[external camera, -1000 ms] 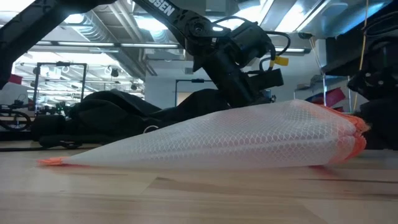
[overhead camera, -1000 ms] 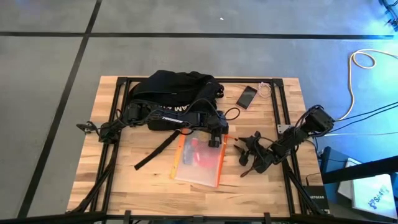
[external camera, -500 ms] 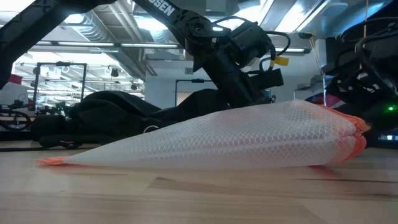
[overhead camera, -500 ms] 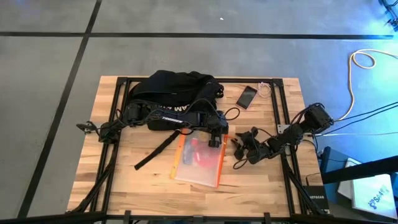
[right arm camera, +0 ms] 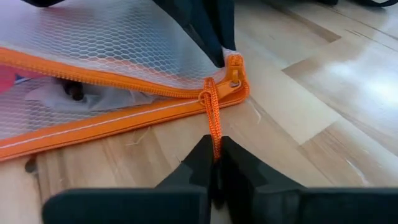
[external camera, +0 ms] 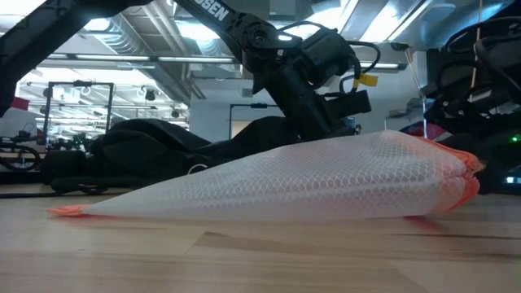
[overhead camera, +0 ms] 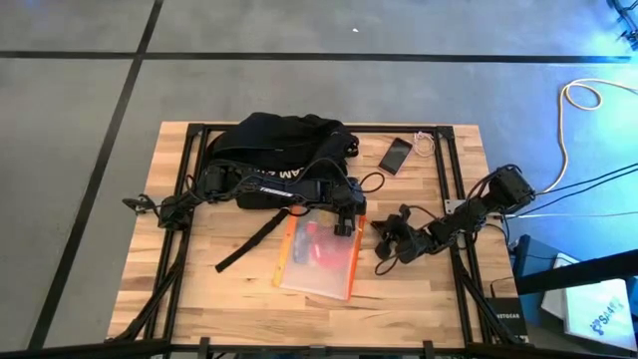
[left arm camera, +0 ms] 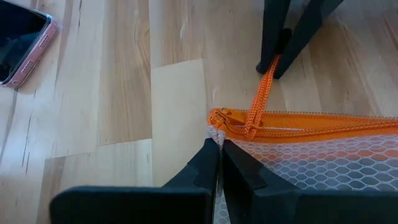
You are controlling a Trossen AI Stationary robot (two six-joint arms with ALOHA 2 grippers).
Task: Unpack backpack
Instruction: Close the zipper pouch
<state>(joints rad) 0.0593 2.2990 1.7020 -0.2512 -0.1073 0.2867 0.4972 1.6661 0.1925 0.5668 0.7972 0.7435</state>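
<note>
Backpack (overhead camera: 277,150) lies at the counter's (overhead camera: 199,289) far side. Left gripper (left arm camera: 219,149) pins the mesh pouch's (overhead camera: 321,257) corner, likely as anchor, while right gripper (right arm camera: 216,163) pinches the orange zipper cord (right arm camera: 212,121) to open it.

Even, bright overhead light on table (overhead camera: 199,299); shadows soft and short. Blue glow washes floor (overhead camera: 598,40) at far right in high view. Low view: ceiling lights (external camera: 212,28) behind blown out, arm dark against them; near table edge blurred, mesh pouch (external camera: 326,183) fairly sharp, room beyond soft. Right wrist view: glare sheen on wood to one side, fingers (right arm camera: 202,165) close to lens out of focus. Left wrist view: crisp wood grain, fingers (left arm camera: 208,171) soft-edged.
</note>
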